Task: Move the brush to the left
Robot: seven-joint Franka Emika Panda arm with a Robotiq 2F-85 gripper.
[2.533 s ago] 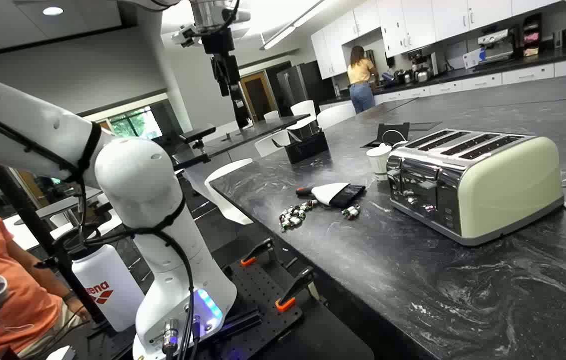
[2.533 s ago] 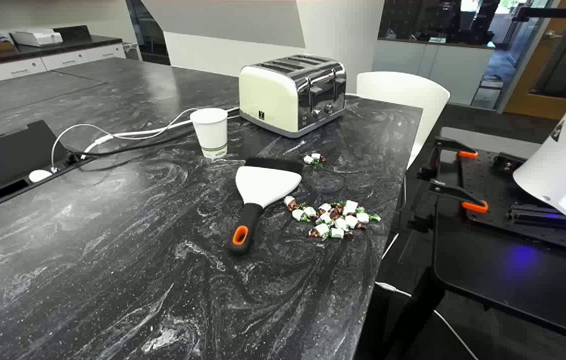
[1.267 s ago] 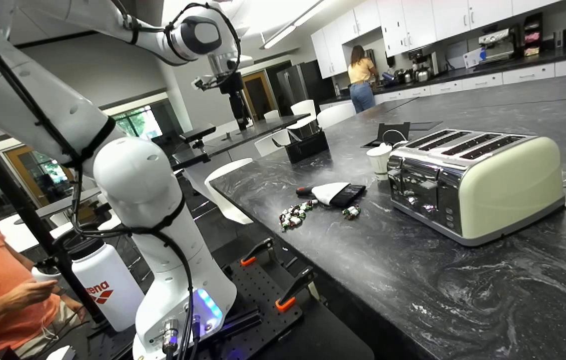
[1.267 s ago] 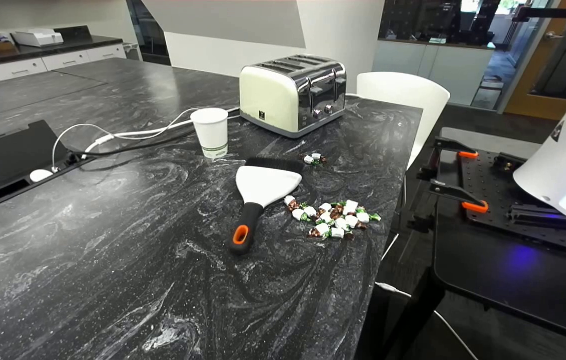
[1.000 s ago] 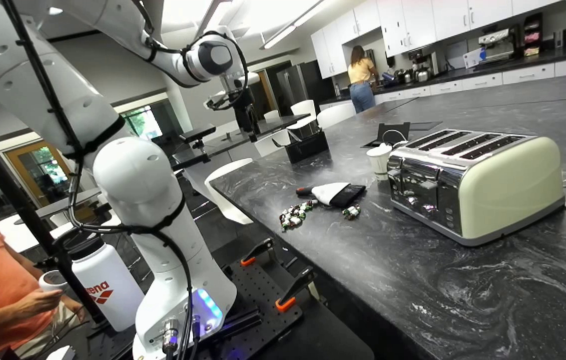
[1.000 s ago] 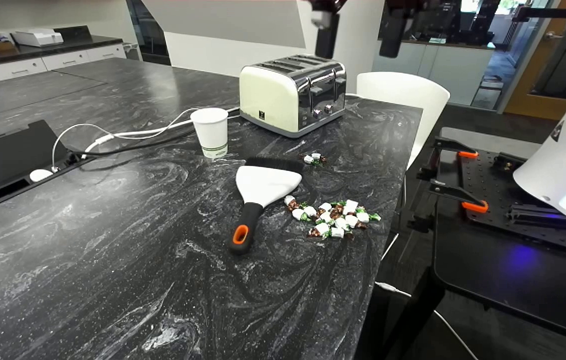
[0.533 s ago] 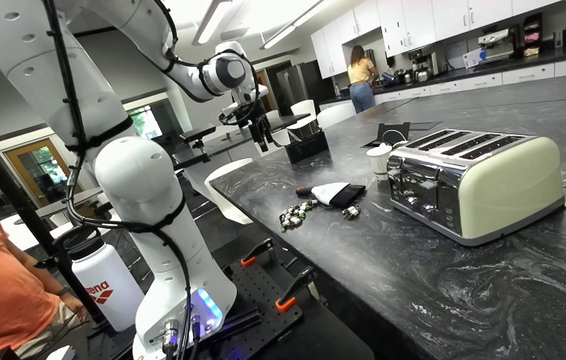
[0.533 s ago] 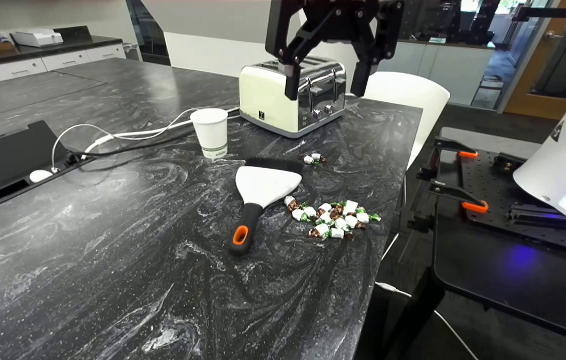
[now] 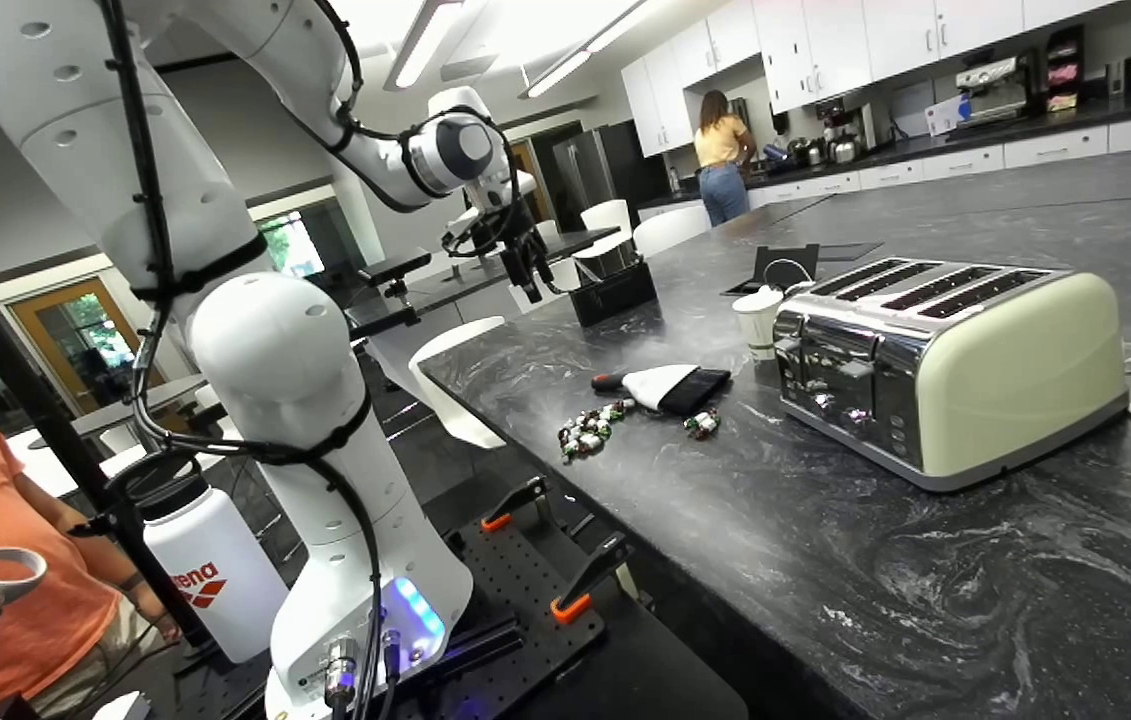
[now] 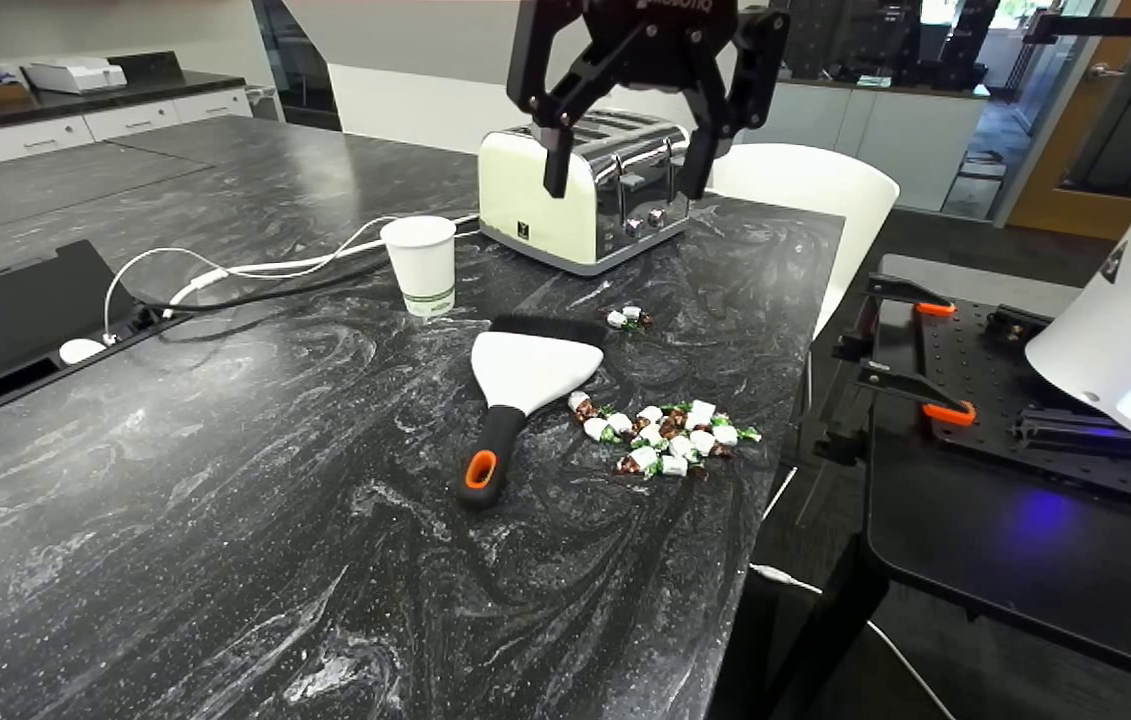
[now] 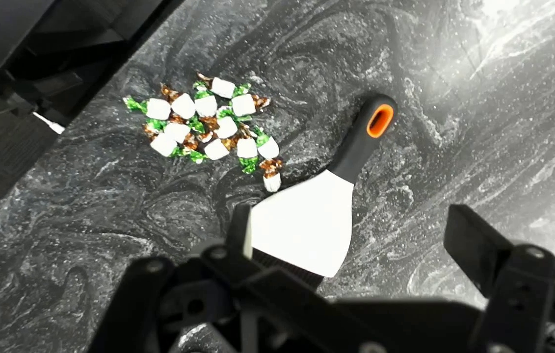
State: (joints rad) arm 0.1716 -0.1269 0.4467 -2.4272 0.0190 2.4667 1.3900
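The brush lies flat on the dark marbled table in both exterior views (image 9: 662, 384) (image 10: 533, 368) and in the wrist view (image 11: 306, 220). It has a white flared head, dark bristles and a black handle with an orange-lined hole. My gripper is open and empty in both exterior views (image 9: 530, 280) (image 10: 626, 180), raised above the table. In the wrist view my gripper (image 11: 348, 216) has its fingers wide apart; the left finger overlaps the head's edge and part of the bristles is hidden behind the gripper. I see no contact with the brush.
Wrapped candies (image 10: 670, 440) lie beside the brush, with a small group (image 10: 629, 318) near its bristles. A paper cup (image 10: 422, 265) and a pale green toaster (image 10: 545, 190) stand beyond. A black box (image 9: 615, 295) stands near the table edge. White cords (image 10: 255, 270) cross the table.
The arm has come down from high up, bringing the open gripper into view above the table. In the last half second it has shifted only slightly. The brush and candies have not moved.
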